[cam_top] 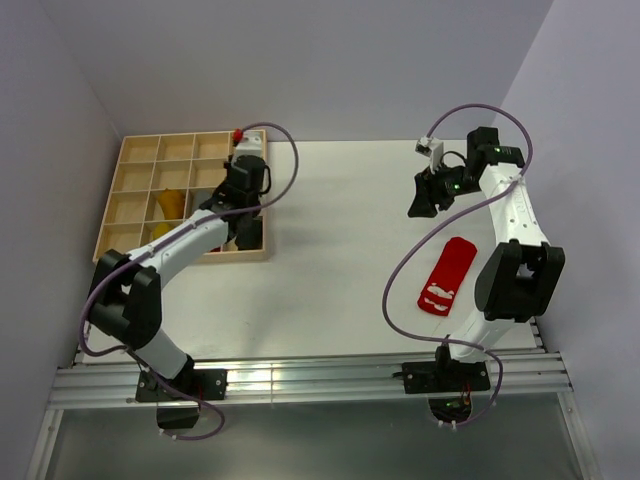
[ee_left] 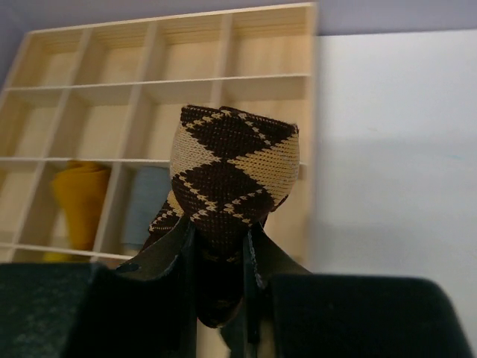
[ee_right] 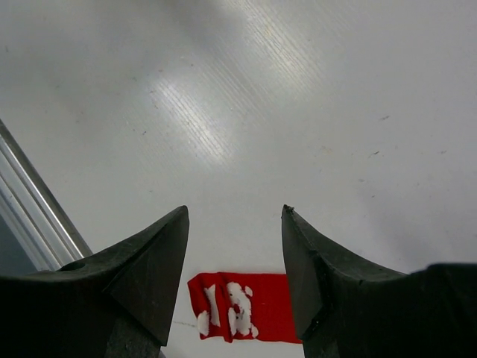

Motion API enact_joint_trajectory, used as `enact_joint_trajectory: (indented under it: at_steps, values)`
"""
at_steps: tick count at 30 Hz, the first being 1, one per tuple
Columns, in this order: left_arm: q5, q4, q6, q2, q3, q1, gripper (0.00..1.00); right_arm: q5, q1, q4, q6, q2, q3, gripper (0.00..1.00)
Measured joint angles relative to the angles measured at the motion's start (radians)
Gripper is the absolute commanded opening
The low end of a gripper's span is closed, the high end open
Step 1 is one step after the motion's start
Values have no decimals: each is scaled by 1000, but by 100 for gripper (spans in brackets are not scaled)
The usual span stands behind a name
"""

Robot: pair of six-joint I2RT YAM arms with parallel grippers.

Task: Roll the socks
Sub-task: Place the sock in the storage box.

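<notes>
Left pincer (ee_left: pixel 220 231) is gripping the bundled brown-tan argyle sock (ee_left: pixel 235 175), holding it over the wooden tray (ee_left: pixel 149 82). Mustard sock (ee_left: pixel 80 201) and grey sock (ee_left: pixel 145 205) are sitting in adjacent tray compartments. Right pincer (ee_right: pixel 234 212) is hovering empty, jaws apart, above the table (ee_right: pixel 298 112); red sock (ee_right: pixel 238 317) is lying flat on the table nearby

We see a brown-tan argyle sock bundle (ee_left: pixel 235 175) of coarse knit cloth, a pale compartment tray (ee_left: pixel 97 85) of bare matt wood, a smooth, faintly glossy white surface (ee_right: pixel 313 97).
</notes>
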Motion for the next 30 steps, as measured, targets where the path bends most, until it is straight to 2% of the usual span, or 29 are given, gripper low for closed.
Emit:
enact_joint_trajectory:
  at_steps: [5, 8, 19, 25, 30]
  values:
    - [-90, -18, 14, 24, 30, 133, 0, 21, 0, 43, 21, -24, -40, 60]
    - [-130, -36, 23, 108, 100, 163, 0, 31, 0, 54, 22, -35, -60, 60]
    - [-105, -177, -53, 428, 260, 148, 0, 48, -5, 86, 26, -88, -125, 60]
    - [-82, -210, -117, 456, 265, 120, 0, 56, -10, 95, 24, -88, -146, 60]
    - [25, -257, -185, 475, 265, 104, 0, 55, -9, 94, 17, -88, -150, 60]
